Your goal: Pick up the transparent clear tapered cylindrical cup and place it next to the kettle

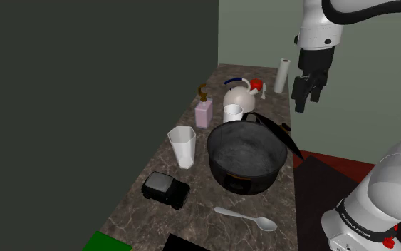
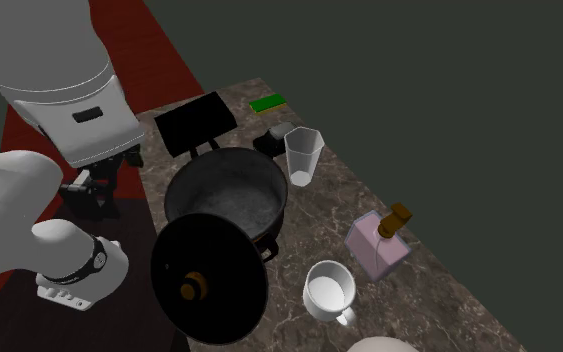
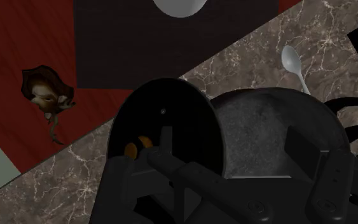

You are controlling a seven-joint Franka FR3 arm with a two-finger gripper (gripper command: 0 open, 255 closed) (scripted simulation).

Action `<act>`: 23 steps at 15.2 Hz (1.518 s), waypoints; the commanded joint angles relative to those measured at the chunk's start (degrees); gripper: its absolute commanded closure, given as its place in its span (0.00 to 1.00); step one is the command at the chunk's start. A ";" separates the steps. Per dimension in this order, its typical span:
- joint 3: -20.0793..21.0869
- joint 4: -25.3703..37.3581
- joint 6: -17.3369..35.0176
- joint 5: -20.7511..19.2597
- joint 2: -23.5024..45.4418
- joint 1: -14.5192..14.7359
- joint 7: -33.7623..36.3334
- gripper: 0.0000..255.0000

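at counter [image 1: 136,203] edge, cup [image 1: 182,147] beside pot [image 1: 246,155]

I see a brown marbled counter [image 1: 200,214] carrying a big dark pot [image 1: 246,155], a clear tapered cup [image 1: 182,146] just beside it, a pink bottle [image 1: 204,112], a white mug [image 1: 232,113], a kettle [image 1: 243,95], a pale spoon [image 1: 247,219] and a small black box [image 1: 165,190].

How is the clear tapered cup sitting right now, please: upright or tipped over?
Upright: the clear cup stands on its narrow base on the counter, open mouth up, beside the black pot.
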 commanded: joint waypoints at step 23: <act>14.80 14.62 31.95 5.90 37.12 3.39 19.89 0.00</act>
